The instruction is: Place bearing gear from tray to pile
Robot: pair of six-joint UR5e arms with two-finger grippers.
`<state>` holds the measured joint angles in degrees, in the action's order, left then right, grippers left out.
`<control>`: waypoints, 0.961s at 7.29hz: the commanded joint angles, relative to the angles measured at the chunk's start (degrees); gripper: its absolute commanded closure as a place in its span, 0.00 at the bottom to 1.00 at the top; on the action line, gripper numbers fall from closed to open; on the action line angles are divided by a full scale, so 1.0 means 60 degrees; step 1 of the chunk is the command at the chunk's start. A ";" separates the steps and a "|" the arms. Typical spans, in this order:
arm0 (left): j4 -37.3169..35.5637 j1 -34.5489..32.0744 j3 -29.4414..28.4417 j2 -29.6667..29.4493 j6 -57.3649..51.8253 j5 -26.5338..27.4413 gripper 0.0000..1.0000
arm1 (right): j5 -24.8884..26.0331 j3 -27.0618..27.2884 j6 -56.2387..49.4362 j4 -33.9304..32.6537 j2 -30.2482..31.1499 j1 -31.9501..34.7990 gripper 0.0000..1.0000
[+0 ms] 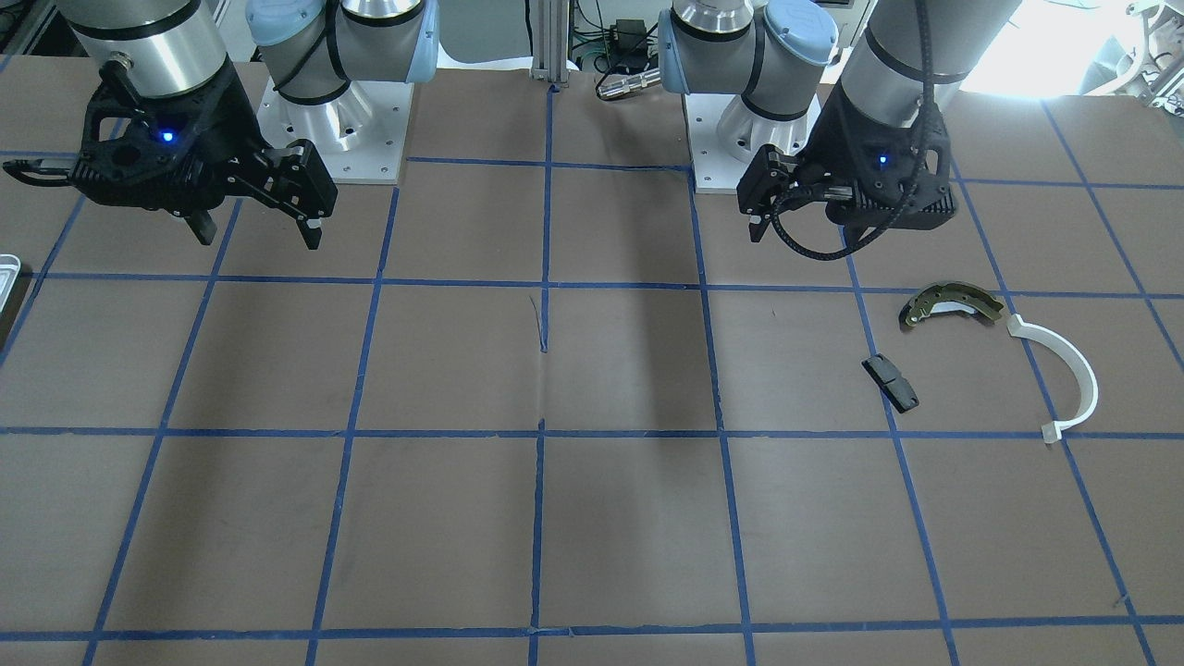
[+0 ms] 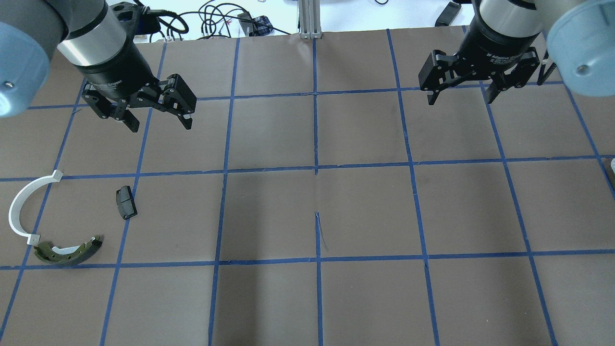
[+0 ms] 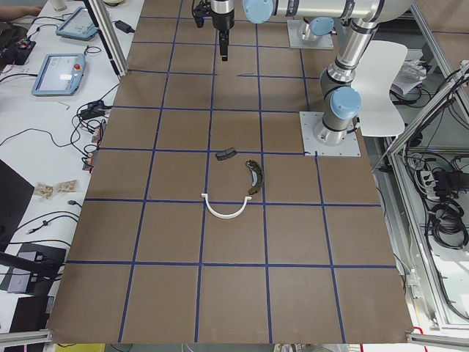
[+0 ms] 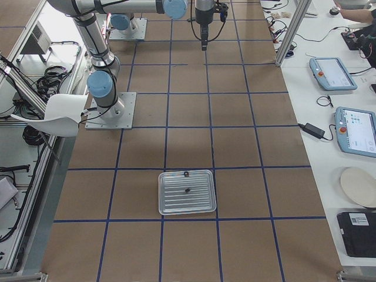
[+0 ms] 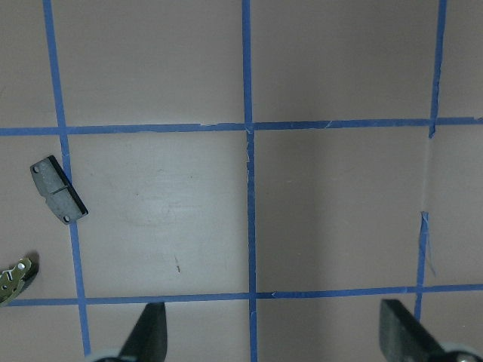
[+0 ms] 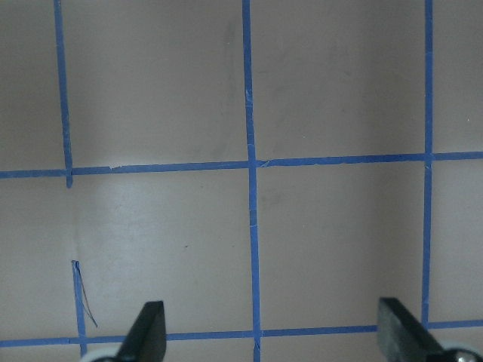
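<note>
While left gripper (image 2: 161,126) and right gripper (image 2: 460,100) hang released, pile (image 2: 126,202) near table's (image 2: 365,211) left edge, tray (image 4: 162,194) far right.

Your blue-taped brown desk (image 2: 365,211) carries an olive brake shoe (image 2: 67,252); white arc (image 2: 19,211) just beside it, black pad (image 2: 126,202) near, tray (image 4: 187,192) well apart.

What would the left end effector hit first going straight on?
Probably bare table, by a blue tape line; the left end effector points down and the black pad lies aside.
</note>
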<state>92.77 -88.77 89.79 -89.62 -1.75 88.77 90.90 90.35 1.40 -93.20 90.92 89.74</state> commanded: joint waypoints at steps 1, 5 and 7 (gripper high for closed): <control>-0.0008 0.0001 -0.0037 -0.0019 -0.0001 0.0029 0.00 | 0.0302 0.0000 0.0002 -0.0052 -0.0050 0.0000 0.00; 0.0007 0.0001 0.0006 -0.0005 -0.0001 0.0000 0.00 | 0.0186 -0.0015 0.0017 -0.0053 -0.0108 0.0000 0.00; 0.0007 0.0001 0.0021 0.0010 -0.0001 -0.0030 0.00 | 0.0098 -0.0131 -0.0114 0.0020 -0.0123 -0.0422 0.00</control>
<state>92.81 -88.77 89.79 -89.63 -1.76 88.66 91.52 90.01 1.25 -93.41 90.24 88.65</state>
